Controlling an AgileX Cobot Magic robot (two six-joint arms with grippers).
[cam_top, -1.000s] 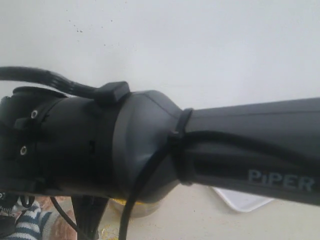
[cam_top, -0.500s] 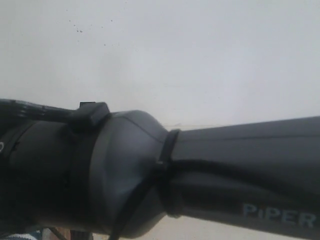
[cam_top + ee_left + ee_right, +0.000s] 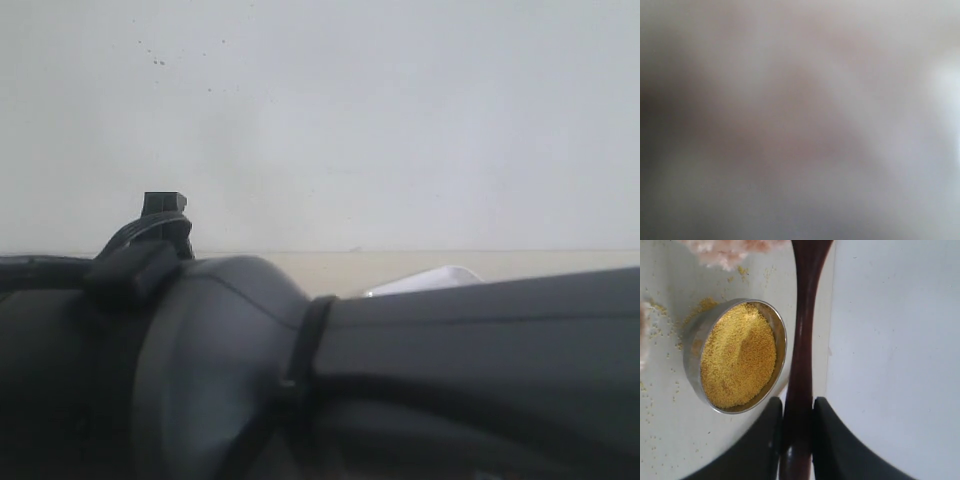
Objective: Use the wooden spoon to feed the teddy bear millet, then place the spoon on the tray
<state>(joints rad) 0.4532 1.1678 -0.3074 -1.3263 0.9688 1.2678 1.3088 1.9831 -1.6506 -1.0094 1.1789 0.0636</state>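
Exterior view: a black robot arm (image 3: 450,380) fills the picture from three o'clock down through six to nine, very close to the camera. Behind it is a plain white wall (image 3: 400,120). A thin strip of beige worktop (image 3: 330,270) shows just above the arm. At about four o'clock from the centre, one white corner of the tray (image 3: 430,280) peeks over the arm.

Left wrist view: an even grey-pink blur. The left gripper cannot be made out, so I cannot tell whether it is wide, narrow or holding anything.

Right wrist view: the right gripper (image 3: 797,402) has its two black fingers (image 3: 771,425) pressed against either side of the wooden spoon (image 3: 802,340), gripping its slim dark reddish handle. Take the gripper as six o'clock and the spoon's far end as twelve. The handle runs straight up the clock and widens at twelve, where it leaves the picture, so the spoon's bowl is hidden. At about ten o'clock, just beside the handle, a round steel bowl (image 3: 692,347) stands on the pale worktop (image 3: 660,430), heaped with yellow-orange millet (image 3: 737,355). Whether the handle touches the rim I cannot tell. Loose crumbs (image 3: 702,305) are scattered from nine to eleven. At eleven o'clock is a tuft of the teddy bear (image 3: 725,249), pale and fluffy. The plain white wall (image 3: 890,365) covers the whole side from one to five o'clock.
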